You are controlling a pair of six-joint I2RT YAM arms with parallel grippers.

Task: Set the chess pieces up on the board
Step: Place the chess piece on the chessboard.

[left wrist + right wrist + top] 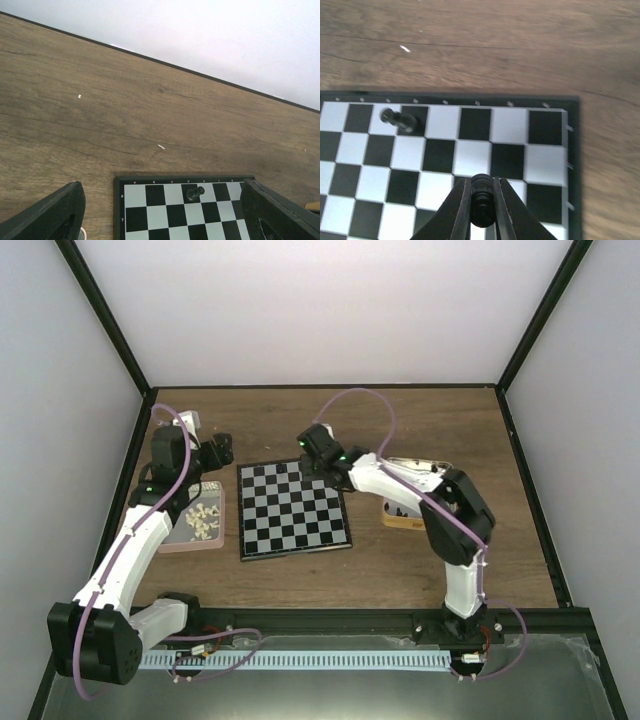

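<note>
Well, at the far left of the overhead view my left gripper (220, 450) hovers over the brown tabletop (420, 430), just beyond the upper left corner of the board (292, 510). Its jaws are spread as wide as they go, with nothing between them; in its own wrist view the two dark fingers (50, 215) frame the bottom corners of the frame.

Below it, left of the board, lies a pink tray (190, 548) holding pale little figures (203, 520).

Next comes the board, flat on the tabletop in the middle of the overhead view. One black chess piece (399, 120) sits in the row along its far edge, on a dark square at the upper left of my right wrist view. It stands upright.

Further right, my right gripper (481, 186) is over the upper right part of the board, near its far right corner. Its jaws are nearly closed, clamped on a second black chess piece (481, 200), whose rounded top shows between the fingertips at the bottom centre of the frame.

At the right, a tan container (400, 518) sits on the tabletop beside the board, partly hidden under my right arm.
</note>
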